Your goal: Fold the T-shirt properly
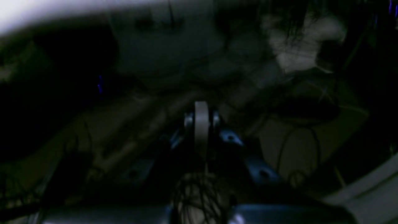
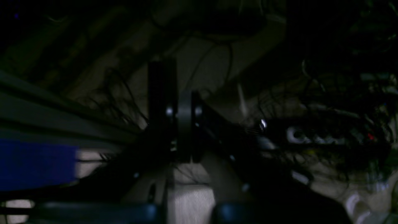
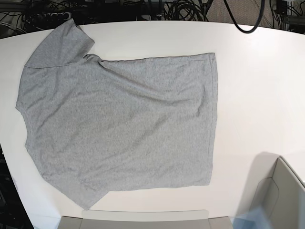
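Note:
The heather-grey T-shirt lies spread flat on the white table, plain side up. Its hem is toward the right, its neck is at the left edge, and one sleeve points to the far left corner. No lettering shows. Neither gripper appears in the base view. In the dark, blurred left wrist view my left gripper looks shut with nothing in it. In the right wrist view my right gripper also looks shut and empty. Both wrist views face dim cable clutter, not the shirt.
Grey-beige box or bin parts sit at the near edge and the near right corner of the base view. Black cables lie behind the table's far edge. Bare white table shows to the right of the shirt.

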You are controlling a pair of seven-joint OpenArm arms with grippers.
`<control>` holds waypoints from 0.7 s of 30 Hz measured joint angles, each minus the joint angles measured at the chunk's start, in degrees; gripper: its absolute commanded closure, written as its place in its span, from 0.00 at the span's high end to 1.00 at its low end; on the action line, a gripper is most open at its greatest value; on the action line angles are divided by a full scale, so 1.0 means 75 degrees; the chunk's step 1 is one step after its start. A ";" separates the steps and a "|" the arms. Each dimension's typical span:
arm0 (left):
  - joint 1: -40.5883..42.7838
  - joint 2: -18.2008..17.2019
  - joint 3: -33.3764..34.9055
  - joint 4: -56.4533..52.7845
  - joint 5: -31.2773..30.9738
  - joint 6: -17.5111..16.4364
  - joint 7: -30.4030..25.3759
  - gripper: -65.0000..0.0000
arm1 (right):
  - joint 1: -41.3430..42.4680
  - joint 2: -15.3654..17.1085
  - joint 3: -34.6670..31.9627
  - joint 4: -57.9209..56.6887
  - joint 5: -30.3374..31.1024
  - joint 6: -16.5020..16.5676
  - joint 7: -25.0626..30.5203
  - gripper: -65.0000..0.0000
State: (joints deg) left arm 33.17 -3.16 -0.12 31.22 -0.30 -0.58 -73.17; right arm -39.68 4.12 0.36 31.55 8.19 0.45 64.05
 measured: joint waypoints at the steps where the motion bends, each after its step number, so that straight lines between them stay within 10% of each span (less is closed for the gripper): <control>1: 0.0204 0.0000 0.0000 0.0414 -0.0003 -0.0017 0.0006 0.00 | -0.0172 0.0003 0.0000 0.0312 -0.0003 -0.0015 0.0023 0.01; 21: 0.1760 0.0017 0.0000 0.4928 0.0000 0.0029 0.0213 0.04 | -0.2696 0.0813 0.0032 0.5321 0.1999 -0.0041 -0.0131 0.01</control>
State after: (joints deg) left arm 46.37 -3.03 -0.12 68.18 -0.30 -0.36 -71.57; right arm -59.90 10.22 0.60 71.46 23.18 0.14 63.07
